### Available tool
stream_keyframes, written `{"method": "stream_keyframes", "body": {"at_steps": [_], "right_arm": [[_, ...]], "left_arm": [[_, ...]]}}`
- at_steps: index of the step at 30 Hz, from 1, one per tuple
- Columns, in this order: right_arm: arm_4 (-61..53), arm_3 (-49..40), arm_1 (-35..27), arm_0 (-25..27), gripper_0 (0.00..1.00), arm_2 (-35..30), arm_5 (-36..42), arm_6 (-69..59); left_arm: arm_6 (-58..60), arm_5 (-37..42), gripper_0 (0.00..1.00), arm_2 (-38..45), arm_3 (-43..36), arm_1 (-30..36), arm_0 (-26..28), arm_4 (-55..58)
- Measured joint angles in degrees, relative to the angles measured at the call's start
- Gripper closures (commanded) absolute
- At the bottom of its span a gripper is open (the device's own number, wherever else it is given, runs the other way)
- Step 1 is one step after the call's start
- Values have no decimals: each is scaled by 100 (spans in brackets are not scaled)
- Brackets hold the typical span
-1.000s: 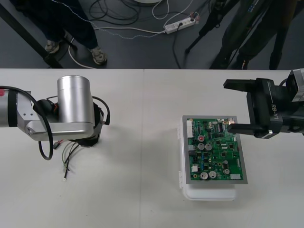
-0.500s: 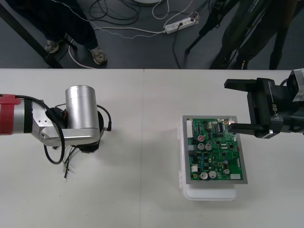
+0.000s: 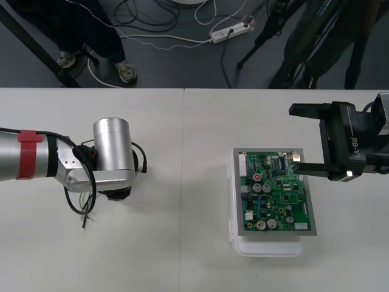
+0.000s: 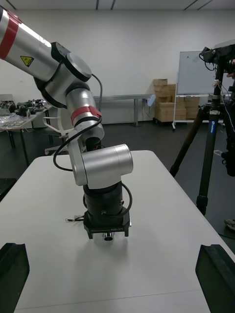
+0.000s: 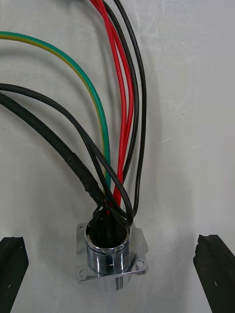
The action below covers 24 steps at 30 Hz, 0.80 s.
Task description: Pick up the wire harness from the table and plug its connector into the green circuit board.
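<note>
Light table [image 3: 182, 140], harness socket [image 5: 111, 254] inside splayed left pincer [image 5: 113, 240]

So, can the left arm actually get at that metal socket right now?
Probably yes: the left tool hangs open right over the socket, its fingers on either side, with nothing in the way.

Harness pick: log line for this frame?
left gripper over socket, jaws open astride it | harness on table, away from board | right gripper by board, jaws open
</note>
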Motion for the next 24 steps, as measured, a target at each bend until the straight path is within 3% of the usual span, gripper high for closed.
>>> {"method": "stream_keyframes", "body": {"at_steps": [24], "right_arm": [[0,0,0,4,0,0,0,-3]], "left_arm": [[118,-4,0,-61,157,-77,159,-201]]}}
